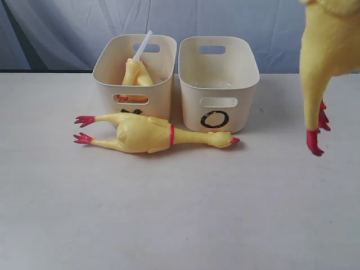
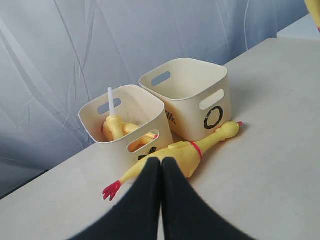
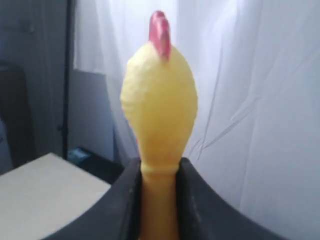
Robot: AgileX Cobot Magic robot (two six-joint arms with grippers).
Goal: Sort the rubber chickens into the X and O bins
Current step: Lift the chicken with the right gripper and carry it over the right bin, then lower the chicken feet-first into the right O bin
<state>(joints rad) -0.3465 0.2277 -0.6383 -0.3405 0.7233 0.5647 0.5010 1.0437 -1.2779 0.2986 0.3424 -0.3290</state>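
Observation:
A large rubber chicken (image 1: 146, 135) lies on the table in front of both bins, head to the right. The X bin (image 1: 135, 76) on the left holds a smaller chicken with a white tube (image 1: 139, 70); its mark is mostly hidden behind the lying chicken. The O bin (image 1: 218, 79) stands beside it on the right, nothing showing inside. A second large chicken (image 1: 322, 67) hangs feet-down at the right, well above the table. My right gripper (image 3: 159, 167) is shut on its neck, below its head (image 3: 159, 100). My left gripper (image 2: 161, 162) is shut and holds nothing, hovering short of the lying chicken (image 2: 182, 155).
The beige table (image 1: 180, 225) spreads wide in front of the lying chicken. A pale curtain (image 1: 180, 22) hangs behind the bins. In the left wrist view, the table's far edge (image 2: 300, 32) runs beyond the O bin (image 2: 192, 97).

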